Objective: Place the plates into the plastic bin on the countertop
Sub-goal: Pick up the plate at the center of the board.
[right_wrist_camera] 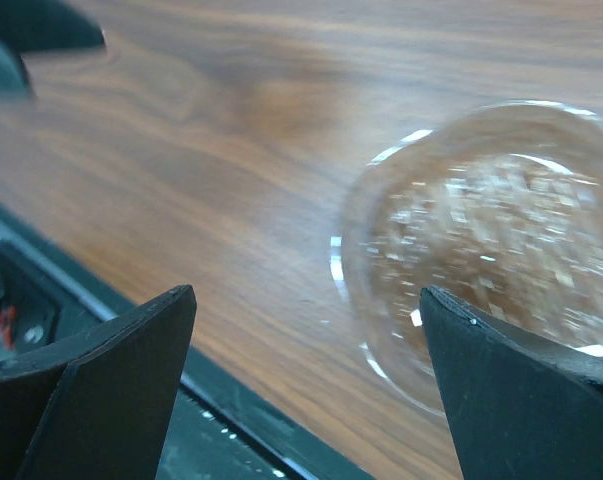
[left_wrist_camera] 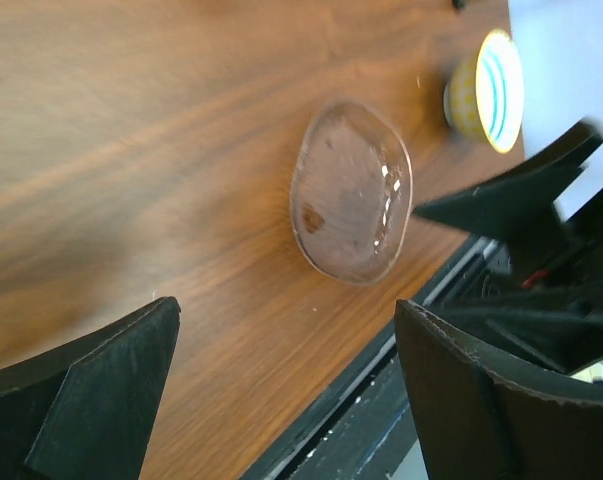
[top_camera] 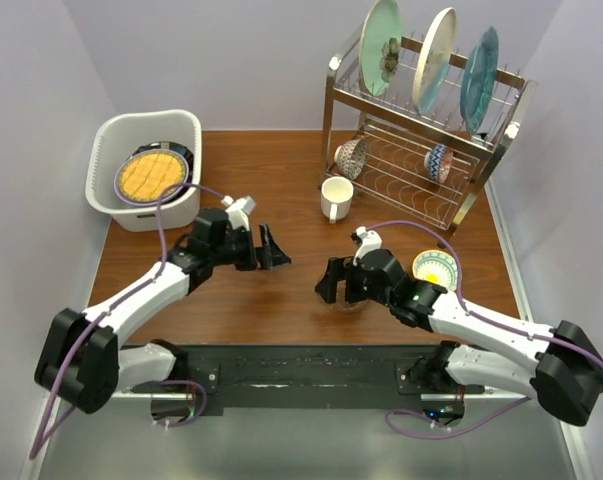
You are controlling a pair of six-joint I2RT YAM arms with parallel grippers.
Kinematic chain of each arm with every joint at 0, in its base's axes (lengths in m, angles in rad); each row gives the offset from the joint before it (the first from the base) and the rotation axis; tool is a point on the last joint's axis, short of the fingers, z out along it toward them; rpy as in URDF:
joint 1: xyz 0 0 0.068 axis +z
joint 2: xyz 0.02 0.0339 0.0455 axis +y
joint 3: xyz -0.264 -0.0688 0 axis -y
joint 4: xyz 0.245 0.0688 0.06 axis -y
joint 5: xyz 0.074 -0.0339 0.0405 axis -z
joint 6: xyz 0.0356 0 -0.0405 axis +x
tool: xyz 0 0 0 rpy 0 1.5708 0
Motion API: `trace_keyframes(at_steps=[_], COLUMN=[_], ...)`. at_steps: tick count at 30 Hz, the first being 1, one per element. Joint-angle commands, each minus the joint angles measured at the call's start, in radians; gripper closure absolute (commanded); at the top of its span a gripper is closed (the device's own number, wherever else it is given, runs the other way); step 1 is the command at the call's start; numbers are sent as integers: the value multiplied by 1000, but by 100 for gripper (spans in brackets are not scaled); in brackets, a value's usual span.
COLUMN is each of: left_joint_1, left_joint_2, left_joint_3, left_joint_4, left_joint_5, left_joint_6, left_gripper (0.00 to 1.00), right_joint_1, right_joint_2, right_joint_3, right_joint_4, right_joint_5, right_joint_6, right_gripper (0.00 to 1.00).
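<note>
Wire dish rack point(top_camera: 401, 185) at back right, white mug point(top_camera: 336, 198) just beside it — clear glass dish point(left_wrist_camera: 351, 192), yellow-patterned bowl point(top_camera: 434, 268)

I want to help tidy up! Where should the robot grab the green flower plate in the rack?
Probably the top rim, coming down from above. The green flower plate stands on edge at the top of the wire rack, its bottom tucked into the slots, so only the upper edge is free. Set the jaws one on each face, pinching the rim.

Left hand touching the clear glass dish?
Apart. Left wrist view: bare countertop shows between the left hand and the clear glass dish.
</note>
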State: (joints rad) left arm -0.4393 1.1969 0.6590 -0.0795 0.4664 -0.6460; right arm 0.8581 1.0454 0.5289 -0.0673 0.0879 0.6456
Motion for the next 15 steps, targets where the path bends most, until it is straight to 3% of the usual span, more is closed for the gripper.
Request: trace_keyframes(at_steps=[1,5,15], left_joint_1=[-94,-192,-323], left_joint_2=[70,141,320], left_joint_3=[-30,-55,-44], left_joint_4=[196,290,406], left_joint_5=[-52,-64,-109], left_joint_6=[-56,-113,-165], left_gripper=[7,7,10], right_joint_1=[5,4,-31], right_joint_2=[-38,-32,13], right_joint_3=[34,34,22], right_joint_4=[-144,-221,-282], right_joint_5=[180,301,378], right_joint_6=[-14,6,75], right_gripper=[2,1,1])
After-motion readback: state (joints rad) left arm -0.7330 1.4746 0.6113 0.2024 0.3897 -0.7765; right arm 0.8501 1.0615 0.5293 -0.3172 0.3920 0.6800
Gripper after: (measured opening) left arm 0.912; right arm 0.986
